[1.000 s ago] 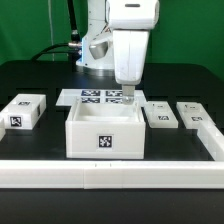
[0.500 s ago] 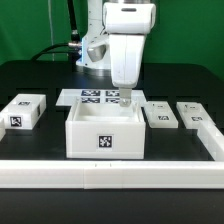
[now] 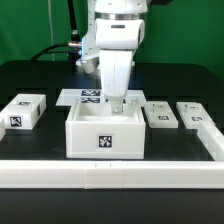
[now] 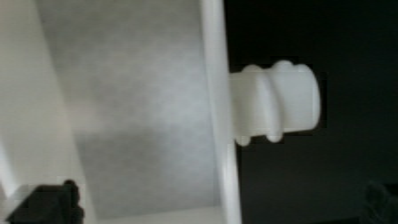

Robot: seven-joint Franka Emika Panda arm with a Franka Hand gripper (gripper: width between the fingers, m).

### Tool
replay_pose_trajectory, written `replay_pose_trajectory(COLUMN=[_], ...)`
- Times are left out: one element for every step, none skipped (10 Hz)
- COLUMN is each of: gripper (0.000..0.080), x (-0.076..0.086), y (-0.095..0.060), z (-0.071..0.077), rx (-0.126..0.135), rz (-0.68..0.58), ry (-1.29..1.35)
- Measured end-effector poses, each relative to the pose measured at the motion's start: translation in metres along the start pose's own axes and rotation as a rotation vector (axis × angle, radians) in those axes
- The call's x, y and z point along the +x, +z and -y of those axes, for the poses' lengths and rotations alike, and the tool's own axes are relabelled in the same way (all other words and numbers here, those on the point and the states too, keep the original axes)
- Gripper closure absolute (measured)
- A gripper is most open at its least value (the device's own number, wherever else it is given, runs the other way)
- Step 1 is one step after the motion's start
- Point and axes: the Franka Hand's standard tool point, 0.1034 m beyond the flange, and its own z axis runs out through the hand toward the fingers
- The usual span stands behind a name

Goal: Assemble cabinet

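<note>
The cabinet [image 3: 85, 138], a large white open box with a tag on its front, stands mid-table. My gripper [image 3: 116, 104] hangs over the cabinet's back wall, fingers pointing down. In the wrist view the cabinet [image 4: 134, 110] fills the left half of the frame, with its thin wall edge running through the middle. A white round knob [image 4: 279, 100] sticks out of that wall's outer side over the black table. My gripper [image 4: 217, 205] is open and empty. One dark fingertip [image 4: 50, 205] is inside the box; the other is outside the wall, barely visible.
A tagged white block [image 3: 22, 112] lies at the exterior view's left. Two smaller tagged white pieces [image 3: 160, 115] [image 3: 192, 113] lie at its right. The marker board [image 3: 85, 96] lies behind the cabinet. A long white rail [image 3: 110, 175] runs along the front.
The arm has moved toward the exterior view's left and come down, from above the cabinet's back right corner to the middle of its back wall. The parts have not moved.
</note>
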Motion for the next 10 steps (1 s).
replay_pose_trajectory(gripper=[0.0002, 0.0002, 0.0002, 0.0002, 0.0002, 0.0117, 0.03, 0.0436, 0.0618, 0.0741], x=[0.0011, 0.0018, 0.0018, 0.0019, 0.0024, 0.002, 0.0017, 0.0017, 0.0016, 0.0016], y=[0.0022, 0.0039, 0.0074, 0.0087, 0.0085, 0.0085, 0.0085, 0.0086, 0.0086, 0.0083], z=[0.0006, 0.0012, 0.0011, -0.0009, -0.0014, -0.0014, -0.0014, -0.0014, -0.0014, -0.0018], rx=[0.004, 0.007, 0.013, 0.013, 0.012, 0.012, 0.012, 0.012, 0.012, 0.011], rz=[0.0, 0.0, -0.001, -0.001, -0.001, -0.001, -0.001, -0.001, -0.001, -0.002], ry=[-0.001, -0.002, -0.001, 0.0, 0.001, 0.002, 0.002, 0.003, 0.003, 0.003])
